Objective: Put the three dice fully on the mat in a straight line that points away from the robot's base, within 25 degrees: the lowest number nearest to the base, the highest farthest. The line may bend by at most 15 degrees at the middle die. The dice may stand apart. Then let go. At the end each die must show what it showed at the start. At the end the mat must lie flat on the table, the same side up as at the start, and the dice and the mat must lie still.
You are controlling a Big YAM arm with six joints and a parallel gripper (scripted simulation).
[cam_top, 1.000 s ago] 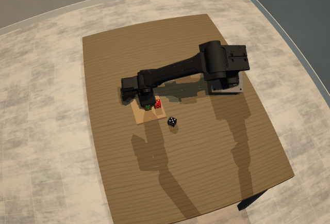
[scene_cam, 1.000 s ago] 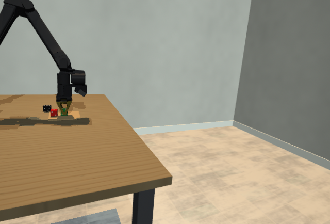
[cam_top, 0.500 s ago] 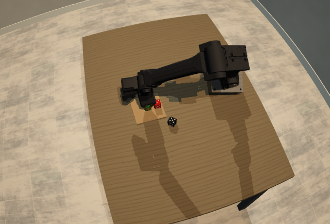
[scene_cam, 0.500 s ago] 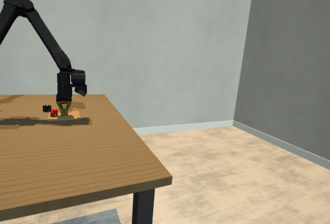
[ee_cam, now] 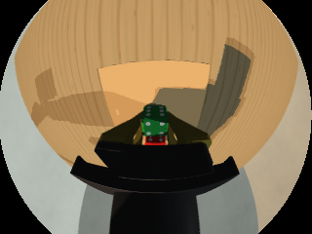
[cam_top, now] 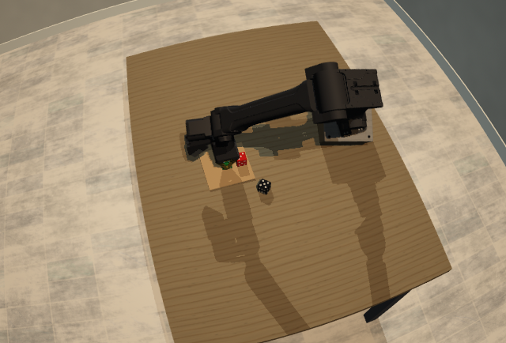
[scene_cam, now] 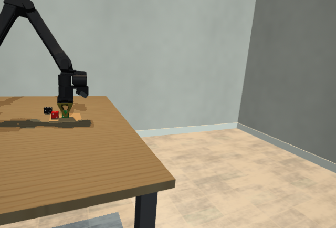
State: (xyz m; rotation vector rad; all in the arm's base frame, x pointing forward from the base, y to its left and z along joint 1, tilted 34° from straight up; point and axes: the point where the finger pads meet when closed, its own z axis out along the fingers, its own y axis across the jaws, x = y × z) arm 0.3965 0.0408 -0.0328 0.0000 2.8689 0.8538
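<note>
The green die [cam_top: 226, 164] [scene_cam: 62, 116] [ee_cam: 155, 127] is between the fingers of my gripper [cam_top: 227, 165] [scene_cam: 65, 114] [ee_cam: 155, 115], which is shut on it. It is upright, four pips up, at about mat height; its underside contact is unclear. The red die [cam_top: 241, 159] [scene_cam: 54, 115] [ee_cam: 155, 140] stands on the mat [cam_top: 216, 179] [scene_cam: 77, 116] [ee_cam: 185, 74], close to the green die on the base side. Its top seems to show more than two pips. The black die [cam_top: 263, 186] [scene_cam: 47, 110] lies on the table off the mat, beyond its base-side corner; its top seems to show five. The mat looks flat.
The robot's base [cam_top: 347, 135] stands at the table's right side in the top view. The forearm [cam_top: 269, 108] [scene_cam: 44, 32] reaches above the table [cam_top: 183, 228] [scene_cam: 108, 165] from there. Its shadows cross the mat and the table.
</note>
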